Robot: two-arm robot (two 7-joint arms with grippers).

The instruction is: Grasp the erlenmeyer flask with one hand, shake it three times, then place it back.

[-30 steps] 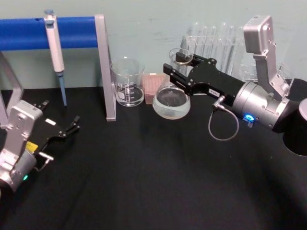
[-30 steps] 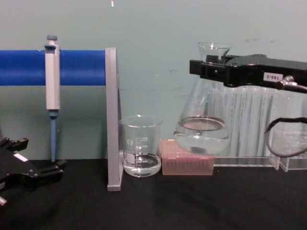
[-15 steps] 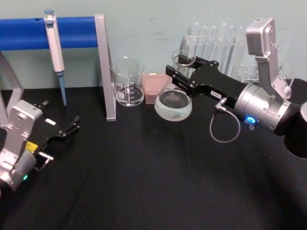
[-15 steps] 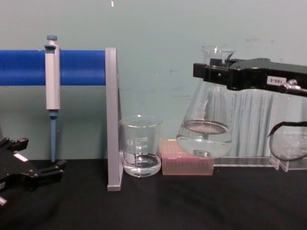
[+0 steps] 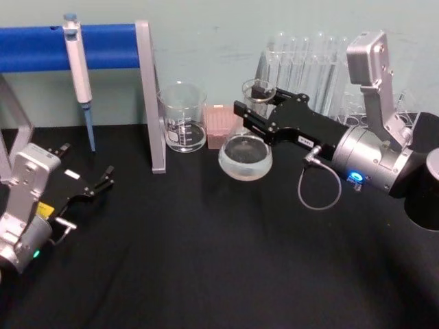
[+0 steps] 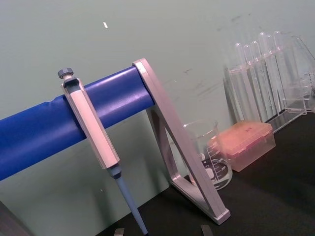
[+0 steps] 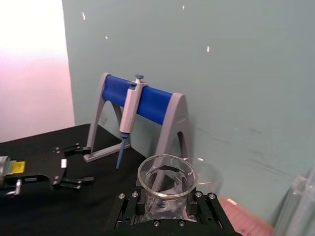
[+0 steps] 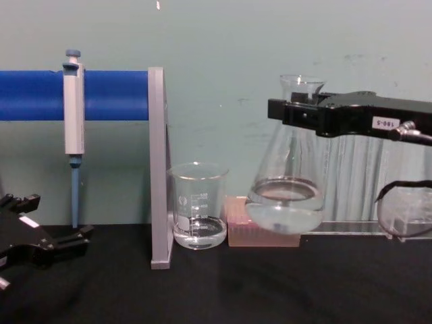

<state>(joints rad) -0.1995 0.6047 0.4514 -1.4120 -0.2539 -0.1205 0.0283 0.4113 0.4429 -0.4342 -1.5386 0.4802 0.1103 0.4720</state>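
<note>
Chest view showed the black flat-jawed right gripper (image 8: 277,113) clamping the upright clear glass erlenmeyer flask (image 8: 287,196) by its neck, base well above the black table (image 8: 270,290); the black left gripper (image 8: 57,216) sat open, well apart

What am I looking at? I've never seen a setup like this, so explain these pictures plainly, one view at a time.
This is a two-armed robot working at a black table. One picture looks down from its head, one looks across from its chest, and one comes from each wrist. Along the back are a blue-barred stand with a pipette hanging on it, a glass beaker, a pink box and a rack of test tubes. The right end effector is closed on the neck of the erlenmeyer flask, which holds some clear liquid and is lifted well clear of the table. The left end effector rests open, low on the robot's left, holding nothing.
</note>
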